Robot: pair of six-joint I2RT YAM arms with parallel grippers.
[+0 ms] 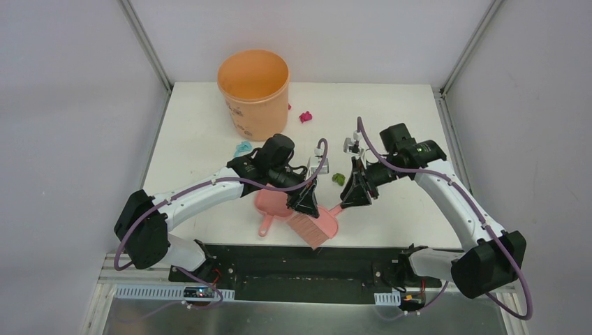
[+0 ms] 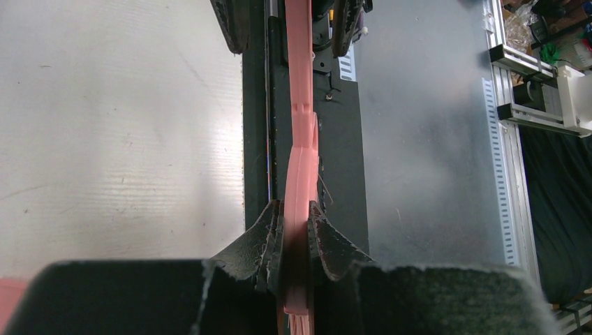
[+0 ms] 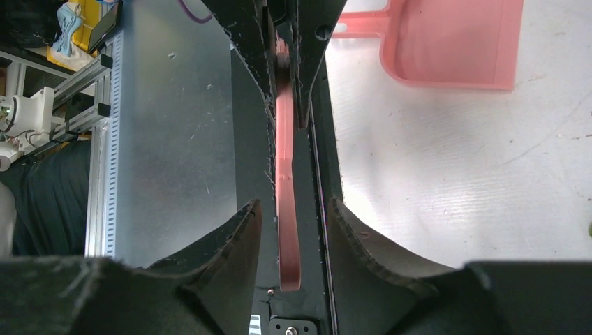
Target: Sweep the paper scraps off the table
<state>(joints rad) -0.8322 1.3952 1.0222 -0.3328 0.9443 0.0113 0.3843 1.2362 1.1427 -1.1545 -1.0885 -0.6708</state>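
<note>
Paper scraps lie on the white table [image 1: 398, 125]: a magenta wad [image 1: 305, 116], a green wad [image 1: 338, 179] and a light blue wad [image 1: 243, 147] beside the bucket. My left gripper [image 1: 307, 204] [image 2: 297, 213] is shut on the pink hand brush [image 1: 317, 227] [image 2: 301, 160] near the table's front edge. My right gripper [image 1: 353, 197] [image 3: 292, 209] is open, its fingers either side of the brush handle's end [image 3: 286, 181] without touching it. The pink dustpan [image 1: 272, 204] [image 3: 454, 42] lies flat just left of the brush.
An orange bucket [image 1: 253, 91] stands at the back left of the table. A black rail [image 1: 300, 252] runs along the front edge, with a metal frame below it. Grey walls close in the table's sides and back.
</note>
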